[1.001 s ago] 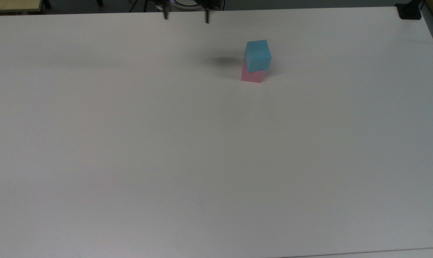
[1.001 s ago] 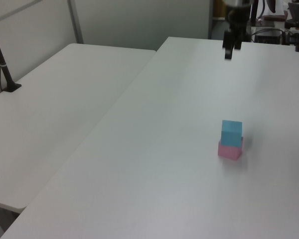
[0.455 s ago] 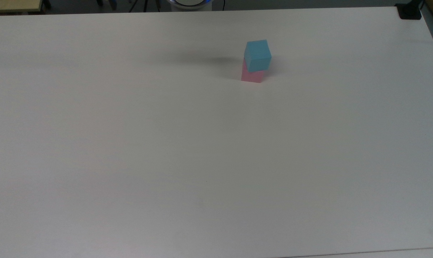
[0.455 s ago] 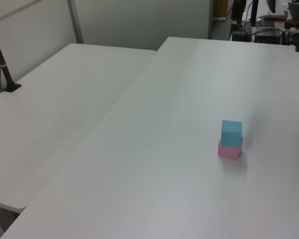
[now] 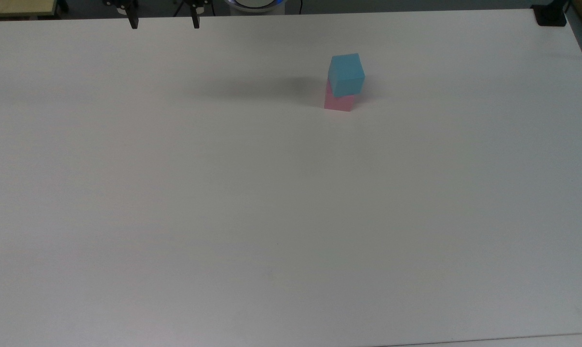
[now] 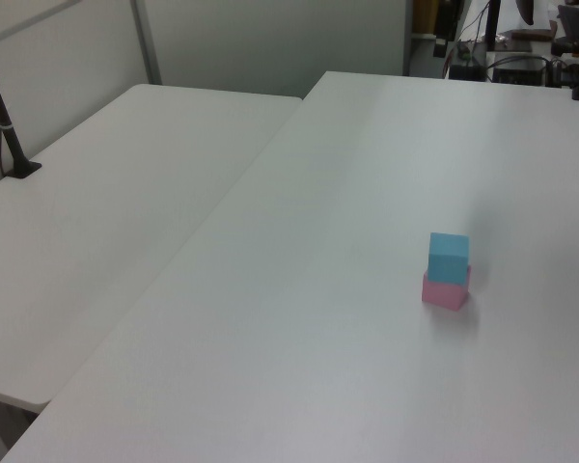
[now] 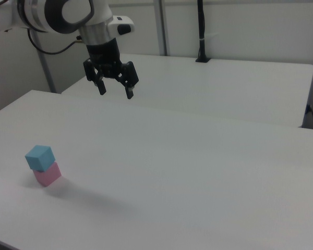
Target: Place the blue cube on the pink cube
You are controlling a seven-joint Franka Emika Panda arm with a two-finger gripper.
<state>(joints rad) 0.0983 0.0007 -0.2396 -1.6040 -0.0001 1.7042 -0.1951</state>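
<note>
Two matte, sharp-edged cubes stand stacked: blue cube (image 5: 346, 73) atop pink cube (image 5: 338, 102), slightly twisted, on the smooth white tabletop (image 5: 271, 202). Well apart, the gripper (image 7: 115, 87) hangs with fingers (image 7: 130, 94) spread, empty. Another white table (image 6: 106, 212) adjoins.

Bare white table (image 5: 291, 217) on every side of blue cube (image 5: 346, 73) stacked on pink cube (image 5: 339, 102); gripper (image 7: 115, 91), fingers apart, high and well clear.
</note>
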